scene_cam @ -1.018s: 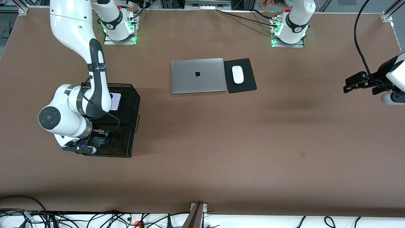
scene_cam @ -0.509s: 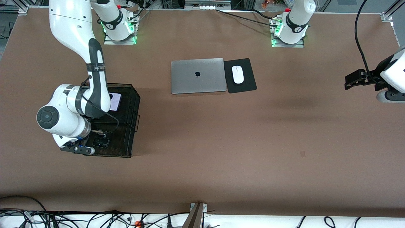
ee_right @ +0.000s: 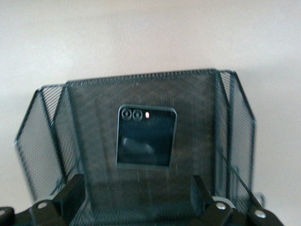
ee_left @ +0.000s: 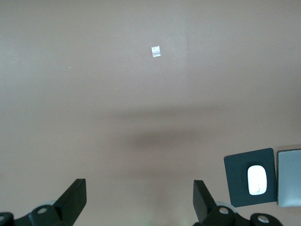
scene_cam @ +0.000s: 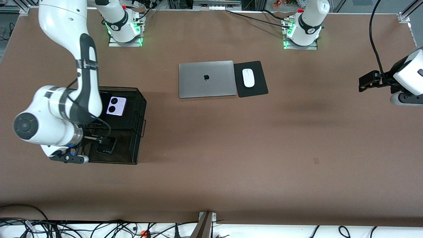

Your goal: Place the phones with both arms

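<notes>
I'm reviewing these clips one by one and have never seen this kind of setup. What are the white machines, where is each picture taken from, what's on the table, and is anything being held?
Two white robot arms stand at a brown table, each ending in a two-finger gripper. The wide picture comes from a high camera facing them; the two smaller ones come from cameras on the arms' wrists, looking past the fingers.

The right gripper is open and empty, above a black mesh basket at the right arm's end of the table. In the basket lie a small black phone and, farther from the front camera, a lilac-white phone with two black circles.

The left gripper is open and empty too, waiting over bare table at its own end.

Mid-table lie a closed grey laptop and, beside it, a white mouse on a black pad.
</notes>
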You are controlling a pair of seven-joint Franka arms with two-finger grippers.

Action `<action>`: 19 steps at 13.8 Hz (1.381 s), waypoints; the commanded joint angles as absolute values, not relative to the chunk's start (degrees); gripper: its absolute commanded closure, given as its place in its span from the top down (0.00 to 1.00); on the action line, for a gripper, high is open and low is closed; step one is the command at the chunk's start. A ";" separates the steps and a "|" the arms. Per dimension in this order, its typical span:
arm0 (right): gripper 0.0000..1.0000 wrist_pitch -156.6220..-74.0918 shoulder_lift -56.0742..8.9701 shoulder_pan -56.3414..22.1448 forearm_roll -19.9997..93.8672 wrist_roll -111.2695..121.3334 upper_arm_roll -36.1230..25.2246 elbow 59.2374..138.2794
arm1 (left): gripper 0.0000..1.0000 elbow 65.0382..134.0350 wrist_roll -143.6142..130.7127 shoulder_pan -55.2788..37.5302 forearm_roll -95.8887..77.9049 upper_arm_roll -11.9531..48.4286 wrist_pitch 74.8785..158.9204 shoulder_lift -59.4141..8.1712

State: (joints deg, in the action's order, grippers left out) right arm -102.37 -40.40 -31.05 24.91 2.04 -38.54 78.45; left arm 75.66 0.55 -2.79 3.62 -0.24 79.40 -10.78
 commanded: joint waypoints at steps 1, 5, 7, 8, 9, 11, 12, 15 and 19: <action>0.99 -88.38 -39.73 -25.86 26.54 2.37 -37.97 68.33 | 1.00 77.34 0.97 -2.46 3.78 -0.26 79.36 -8.44; 0.99 -76.40 -39.38 -20.31 27.68 2.46 -37.97 61.97 | 1.00 77.34 0.97 -2.46 3.78 -0.18 79.80 -8.44; 0.99 -73.31 -37.45 -19.25 27.60 2.55 -38.41 60.91 | 1.00 77.34 0.88 -2.46 2.56 -0.35 80.68 -8.44; 0.99 -72.78 -35.88 -18.90 27.60 2.55 -38.58 60.91 | 1.00 77.43 0.88 -2.46 2.46 -0.26 80.94 -8.44; 1.00 -72.77 -34.47 -18.98 27.42 2.37 -38.93 60.91 | 1.00 77.43 0.88 -2.46 2.37 -0.26 81.12 -8.52; 1.00 -72.86 -33.40 -19.42 25.42 2.20 -39.37 60.91 | 1.00 77.69 0.88 -2.20 1.32 -0.35 82.35 -8.53; 1.00 -72.77 -32.96 -19.25 21.92 2.20 -38.77 60.82 | 1.00 77.70 0.88 -2.11 1.32 -0.35 82.61 -8.61; 1.00 -73.65 -31.30 -13.39 16.37 2.11 -28.00 60.21 | 1.00 78.05 0.88 -2.11 1.14 -0.35 84.02 -8.79; 1.00 -76.28 -27.95 2.25 1.61 0.80 -2.08 60.29 | 1.00 78.13 0.88 -2.11 1.14 -0.35 84.20 -8.79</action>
State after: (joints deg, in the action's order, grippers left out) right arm -75.79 -30.19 -4.98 6.63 2.12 -12.89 60.46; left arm 76.69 0.55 -2.51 2.15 -0.41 83.28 -10.01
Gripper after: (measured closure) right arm 0.000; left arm 0.000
